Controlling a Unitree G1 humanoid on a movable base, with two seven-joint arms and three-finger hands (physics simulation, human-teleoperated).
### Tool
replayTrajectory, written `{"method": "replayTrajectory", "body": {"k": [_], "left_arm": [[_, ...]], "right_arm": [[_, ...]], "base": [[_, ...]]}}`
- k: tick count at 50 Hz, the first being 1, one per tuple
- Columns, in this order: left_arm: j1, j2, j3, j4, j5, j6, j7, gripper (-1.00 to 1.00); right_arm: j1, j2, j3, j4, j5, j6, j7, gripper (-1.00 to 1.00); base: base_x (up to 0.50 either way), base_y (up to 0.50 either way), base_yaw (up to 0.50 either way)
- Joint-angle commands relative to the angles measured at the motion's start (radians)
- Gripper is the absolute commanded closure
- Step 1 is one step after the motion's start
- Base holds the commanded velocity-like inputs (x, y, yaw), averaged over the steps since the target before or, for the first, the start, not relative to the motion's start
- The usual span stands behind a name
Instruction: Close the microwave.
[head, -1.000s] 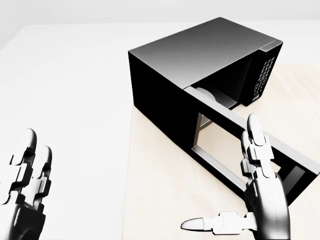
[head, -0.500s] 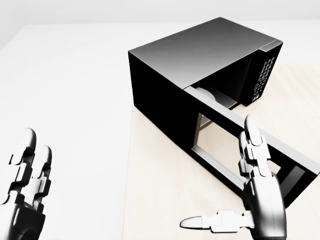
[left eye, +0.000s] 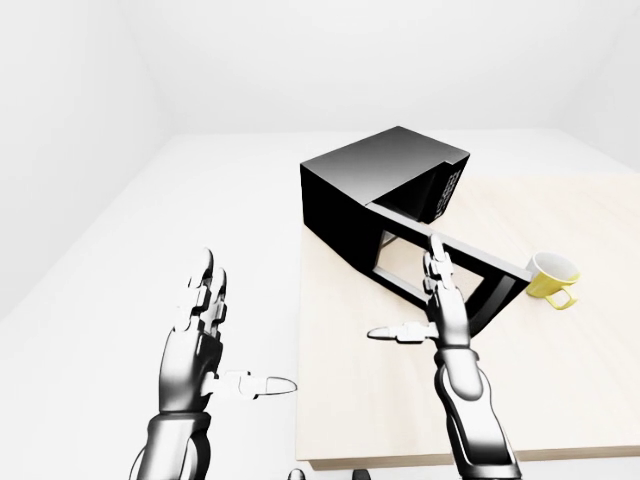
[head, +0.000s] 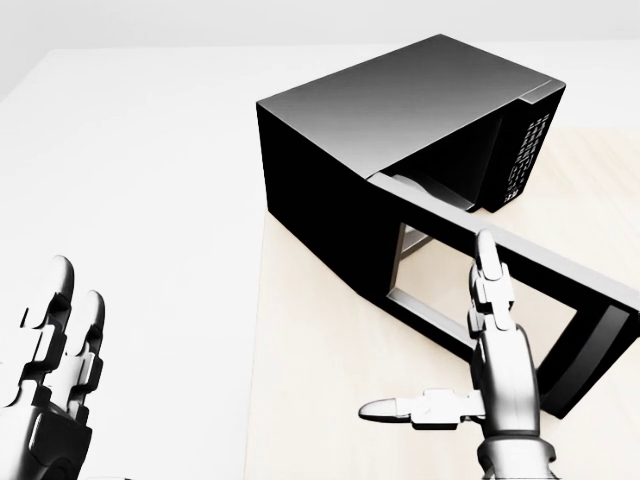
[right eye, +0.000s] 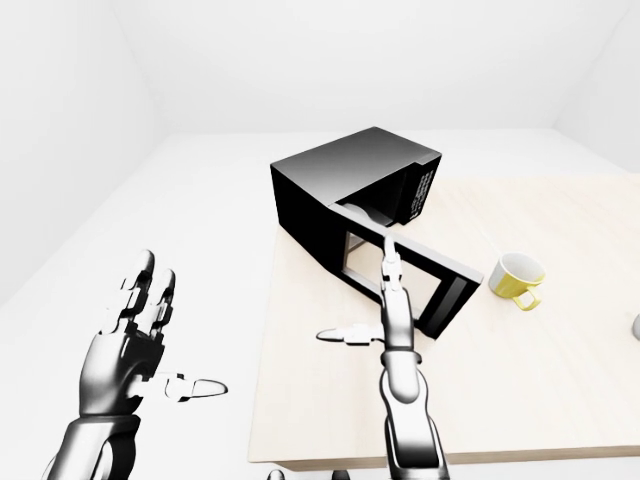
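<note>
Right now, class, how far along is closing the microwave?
Done: right hand is open, fingers at the door. In hand: pushing it toward the microwave. Left: the door stands well ajar, cavity showing. Left hand is open and idle.

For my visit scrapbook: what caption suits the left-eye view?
Robot's open right hand reaches the microwave's open door; a yellow mug sits beside it.

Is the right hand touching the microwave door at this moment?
Cannot tell. In the head view the right hand's fingertips overlap the microwave door; no view shows contact or gap plainly.
</note>
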Motion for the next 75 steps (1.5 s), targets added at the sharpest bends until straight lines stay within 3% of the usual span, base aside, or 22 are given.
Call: {"method": "replayTrajectory", "body": {"k": [1,19,33,51,75], "left_arm": [[0.001,0.0,-0.001,0.0,0.0,-0.001,0.0,-1.0],[0.0,0.0,-0.001,0.011,0.002,-0.011,-0.001,-1.0],[-0.015,0.003,-0.008,0.033,0.011,-0.01,0.006,-1.0],[-0.02,0.01,-0.02,0.041,0.018,-0.011,0.018,-1.0],[-0.021,0.011,-0.021,0.037,0.022,-0.007,0.017,-1.0]], "right_arm": [[-0.077,-0.003,-0.023,0.187,0.009,-0.021,-0.018,-1.0],[-0.16,-0.019,-0.049,0.349,0.022,-0.021,-0.049,-1.0],[-0.313,-0.061,-0.087,0.612,0.039,-0.021,-0.095,-1.0],[-0.383,-0.073,-0.086,0.662,0.053,-0.021,-0.104,-1.0],[-0.69,-0.1,-0.082,0.883,0.06,-0.021,-0.097,-1.0]], "base": [[0.0,0.0,0.0],[0.0,0.0,0.0],[0.0,0.0,0.0],[0.0,0.0,0.0],[0.0,0.0,0.0]]}}
